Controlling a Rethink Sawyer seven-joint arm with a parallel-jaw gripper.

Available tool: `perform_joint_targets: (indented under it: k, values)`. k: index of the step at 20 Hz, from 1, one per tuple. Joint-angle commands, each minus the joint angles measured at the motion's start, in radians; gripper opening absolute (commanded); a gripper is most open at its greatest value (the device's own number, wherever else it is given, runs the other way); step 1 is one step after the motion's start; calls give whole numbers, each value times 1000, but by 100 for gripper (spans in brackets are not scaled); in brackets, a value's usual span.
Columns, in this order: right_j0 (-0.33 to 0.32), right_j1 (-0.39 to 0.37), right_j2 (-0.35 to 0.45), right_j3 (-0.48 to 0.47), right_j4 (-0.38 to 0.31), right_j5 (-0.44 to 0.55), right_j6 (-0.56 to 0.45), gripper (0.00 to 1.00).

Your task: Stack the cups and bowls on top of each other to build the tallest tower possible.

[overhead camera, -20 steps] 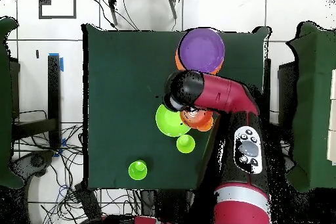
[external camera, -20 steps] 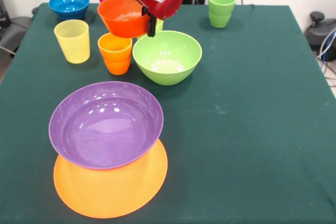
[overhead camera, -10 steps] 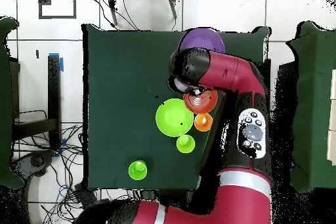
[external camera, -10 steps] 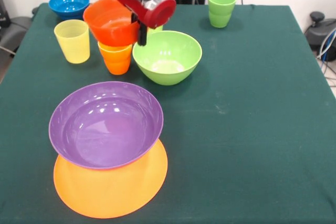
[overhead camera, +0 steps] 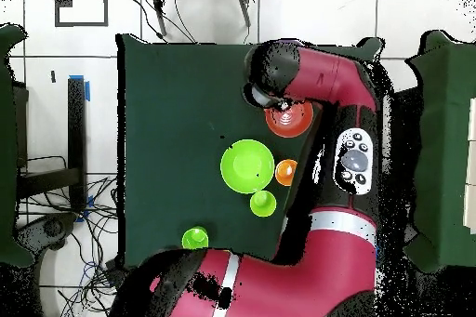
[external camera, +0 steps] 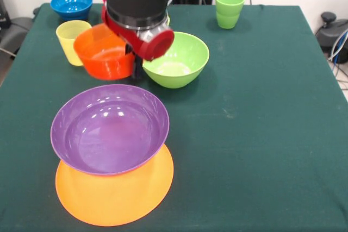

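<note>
beside the purple bowl, gripper holds orange-red bowl mouth-up.

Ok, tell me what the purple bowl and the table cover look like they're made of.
Purple bowl: probably glossy plastic, since bright highlights glint off its smooth inside. Table cover: seemingly dark green cloth, matte, without reflections and with faint marks on its surface.

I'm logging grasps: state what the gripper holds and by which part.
The gripper holds the small orange-red bowl by its rim, on the side next to the lime green bowl, jaws shut across the wall.
</note>
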Motion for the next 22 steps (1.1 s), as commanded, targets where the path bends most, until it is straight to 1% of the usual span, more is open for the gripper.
perform_joint_targets:
  k: [1, 10, 18, 22]
  values:
    - [-2, 116, 91, -143, -64, 60, -129, 0]
    - [1, 149, 76, -202, -63, 61, -138, 0]
    - [-11, 226, 83, -299, -68, 41, -156, 0]
    - [-10, 225, 76, -313, -63, 64, -158, 0]
